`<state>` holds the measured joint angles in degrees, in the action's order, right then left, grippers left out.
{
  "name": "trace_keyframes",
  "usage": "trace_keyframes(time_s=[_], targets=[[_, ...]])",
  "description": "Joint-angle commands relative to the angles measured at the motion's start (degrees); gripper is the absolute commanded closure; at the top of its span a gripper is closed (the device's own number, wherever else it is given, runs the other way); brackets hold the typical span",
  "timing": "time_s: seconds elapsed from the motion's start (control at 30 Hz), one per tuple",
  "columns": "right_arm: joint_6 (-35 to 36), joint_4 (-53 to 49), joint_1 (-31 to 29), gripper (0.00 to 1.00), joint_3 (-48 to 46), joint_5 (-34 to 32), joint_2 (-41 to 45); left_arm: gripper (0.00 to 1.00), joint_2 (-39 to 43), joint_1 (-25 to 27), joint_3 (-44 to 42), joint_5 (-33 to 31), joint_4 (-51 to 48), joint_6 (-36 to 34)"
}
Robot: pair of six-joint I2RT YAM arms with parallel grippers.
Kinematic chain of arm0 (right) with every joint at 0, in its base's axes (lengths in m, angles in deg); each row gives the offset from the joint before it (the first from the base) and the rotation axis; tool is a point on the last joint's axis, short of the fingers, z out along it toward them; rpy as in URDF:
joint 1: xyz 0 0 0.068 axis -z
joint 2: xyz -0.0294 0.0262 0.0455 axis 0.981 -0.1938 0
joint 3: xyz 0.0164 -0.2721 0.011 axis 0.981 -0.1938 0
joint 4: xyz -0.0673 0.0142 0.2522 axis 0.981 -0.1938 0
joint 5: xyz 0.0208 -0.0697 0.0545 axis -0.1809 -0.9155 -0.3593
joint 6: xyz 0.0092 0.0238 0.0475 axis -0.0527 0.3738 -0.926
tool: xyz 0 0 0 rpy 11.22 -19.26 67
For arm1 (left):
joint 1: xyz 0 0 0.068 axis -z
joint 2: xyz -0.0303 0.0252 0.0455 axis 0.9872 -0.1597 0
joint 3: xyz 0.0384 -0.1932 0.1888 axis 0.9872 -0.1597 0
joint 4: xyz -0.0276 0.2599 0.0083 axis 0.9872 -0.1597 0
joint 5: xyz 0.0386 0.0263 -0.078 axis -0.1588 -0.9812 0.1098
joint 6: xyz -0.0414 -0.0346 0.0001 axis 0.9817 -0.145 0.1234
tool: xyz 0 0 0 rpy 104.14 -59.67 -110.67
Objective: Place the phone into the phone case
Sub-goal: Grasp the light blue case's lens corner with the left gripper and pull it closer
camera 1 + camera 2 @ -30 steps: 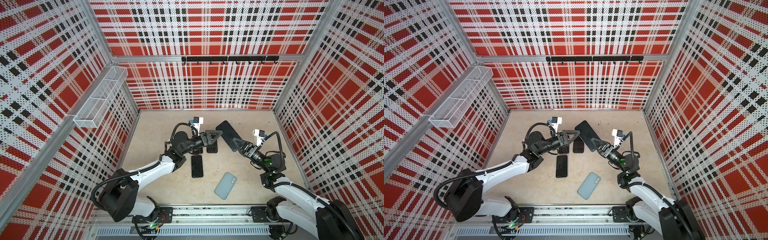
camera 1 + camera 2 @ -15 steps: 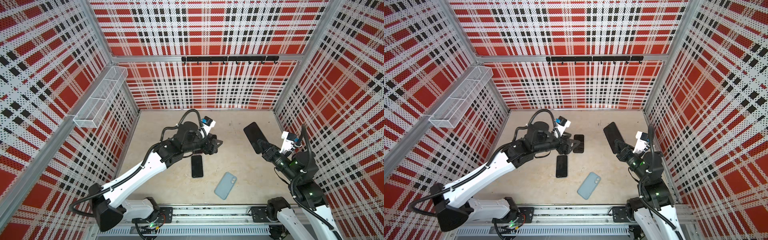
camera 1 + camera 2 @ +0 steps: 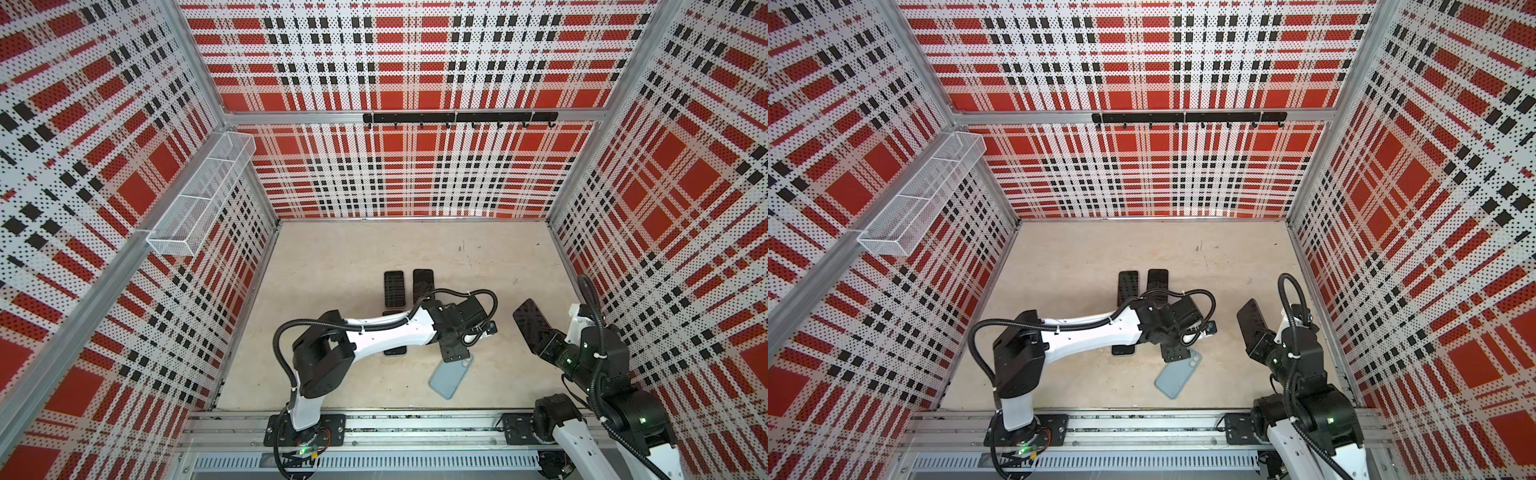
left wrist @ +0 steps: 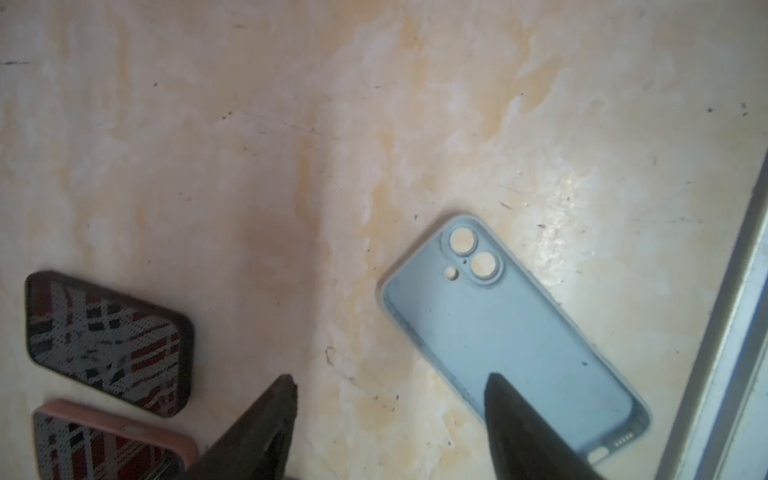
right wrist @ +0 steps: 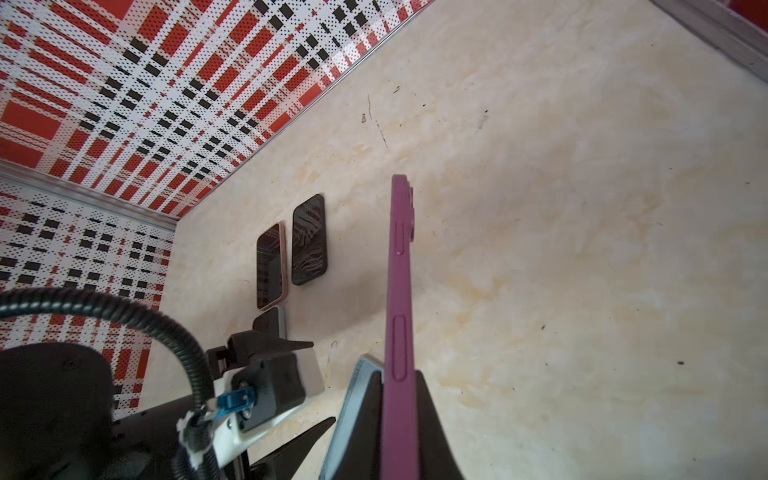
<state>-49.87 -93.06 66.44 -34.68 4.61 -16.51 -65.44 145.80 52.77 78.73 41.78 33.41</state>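
An empty light-blue phone case (image 3: 451,376) (image 3: 1177,374) lies inside-up on the beige floor near the front. My left gripper (image 3: 455,351) (image 4: 390,379) hangs just above its camera-hole end, open and holding nothing. In the left wrist view one fingertip (image 4: 523,428) overlaps the case (image 4: 511,332) and the other (image 4: 257,432) is over bare floor. At the right, my right gripper (image 3: 548,345) (image 5: 398,374) is shut on the phone (image 3: 532,326) (image 5: 399,291). The phone has a dark screen and a purple edge, and it is held tilted up in the air.
Two more phones (image 3: 394,288) (image 3: 423,284) lie side by side further back, and a third (image 3: 395,351) shows partly under the left arm. A wire basket (image 3: 199,195) hangs on the left wall. A hook rail (image 3: 459,117) runs along the back wall.
My left arm has swung from the back phones toward the front, bringing its gripper over the blue case. My right arm has drawn back to the right with the phone.
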Motion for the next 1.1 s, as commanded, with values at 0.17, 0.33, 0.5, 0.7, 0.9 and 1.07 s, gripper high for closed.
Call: trace_keyframes(time_s=[0.17, 0.33, 0.5, 0.7, 0.9, 1.07], targets=[[1.5, -1.6, 0.2, 1.0, 2.3, -2.2, 1.8, 0.32, -8.2, 0.0, 6.5, 3.7, -0.4, -3.9], [1.5, -0.5, 0.2, 1.0, 1.4, -1.3, 1.5, 0.34, -11.9, 0.0, 8.9, 5.0, -0.7, -3.8], [2.0, 0.2, 0.2, 1.0, 1.2, -1.6, 0.8, 0.47, -15.2, -0.7, 11.7, 6.2, -2.6, -3.7], [2.4, 0.9, 0.2, 1.0, 1.0, -1.9, 0.3, 0.7, -17.5, -1.9, 12.5, 8.5, -3.1, -2.9], [2.8, 0.9, 0.2, 1.0, 1.2, -2.6, -0.3, 0.87, -17.5, -4.0, 12.4, 7.7, -3.2, -0.5], [2.9, 2.1, 0.2, 1.0, 0.3, -1.8, -0.6, 0.94, -15.3, -8.7, 11.4, 7.7, -2.5, 7.3]])
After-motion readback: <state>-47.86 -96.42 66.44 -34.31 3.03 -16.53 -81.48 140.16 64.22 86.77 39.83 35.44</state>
